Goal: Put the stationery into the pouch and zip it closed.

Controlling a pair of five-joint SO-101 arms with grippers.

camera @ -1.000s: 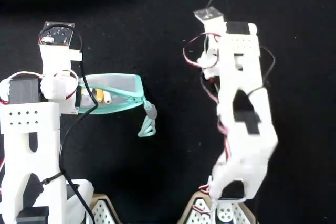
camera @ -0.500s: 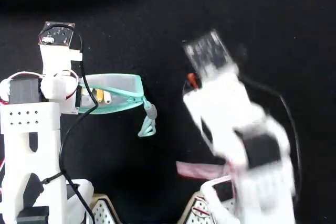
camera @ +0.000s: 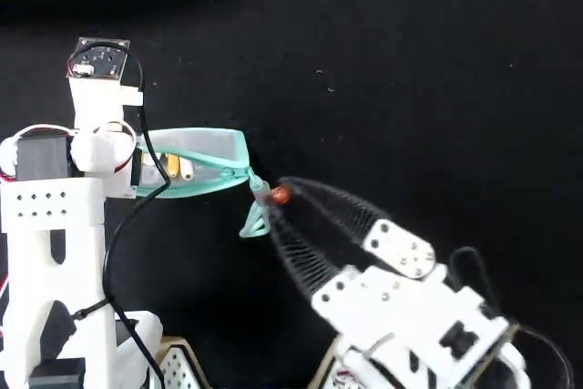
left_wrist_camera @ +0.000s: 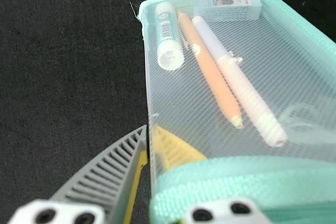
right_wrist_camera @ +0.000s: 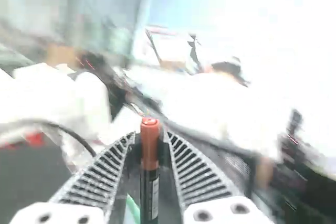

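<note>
Tabletop: right claw tight on marker

The white left arm covers one end of the see-through mint-green zip pouch, and the black pen with an orange-red cap is in the right gripper's jaws.

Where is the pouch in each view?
High view: the pouch lies left of centre on the black table.
Left wrist view: the pouch stretches away from the left gripper, which clamps its near edge.
Right wrist view: too blurred to tell.
Shared landmark: the orange pencil inside it.
</note>
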